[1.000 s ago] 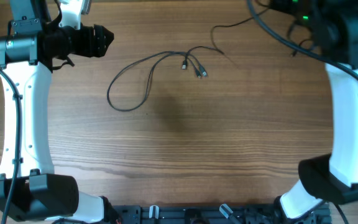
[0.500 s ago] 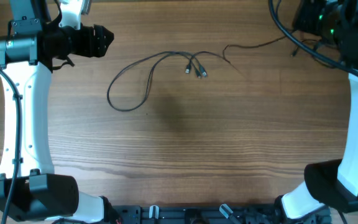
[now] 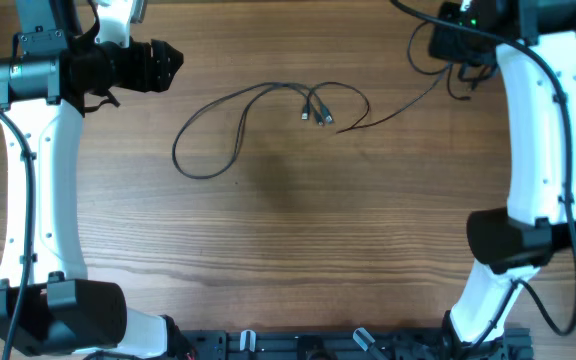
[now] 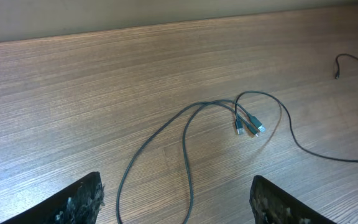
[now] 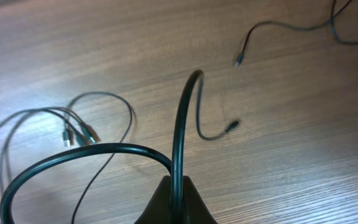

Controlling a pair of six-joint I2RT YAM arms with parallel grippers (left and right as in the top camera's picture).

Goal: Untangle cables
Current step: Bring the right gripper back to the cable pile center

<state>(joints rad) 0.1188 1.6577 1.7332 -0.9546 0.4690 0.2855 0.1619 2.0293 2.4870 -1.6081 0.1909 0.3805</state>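
Thin black cables lie on the wooden table. A looped pair [image 3: 204, 177] runs right to a cluster of small plug ends [image 3: 320, 115], also seen in the left wrist view [image 4: 247, 127] and the right wrist view [image 5: 79, 132]. One strand [image 3: 393, 108] runs from beside the plugs up to my right gripper [image 3: 436, 45]. In the right wrist view that gripper [image 5: 178, 190] is shut on this cable [image 5: 179, 124], which arcs up from the jaws. My left gripper [image 3: 173, 62] hovers at the back left, open and empty [image 4: 176, 205], with the loop [image 4: 185, 149] on the table below it.
Another thin cable with a plug end [image 5: 238, 59] [image 3: 458, 85] lies at the back right, near the right arm. A second loose plug end [image 5: 232, 126] hangs from the right gripper. The arms' white links stand along both table sides.
The right arm has swung in over the back right. The strand it holds has been dragged from the back edge forward, its free end now hanging near the right gripper. The left arm has not moved.
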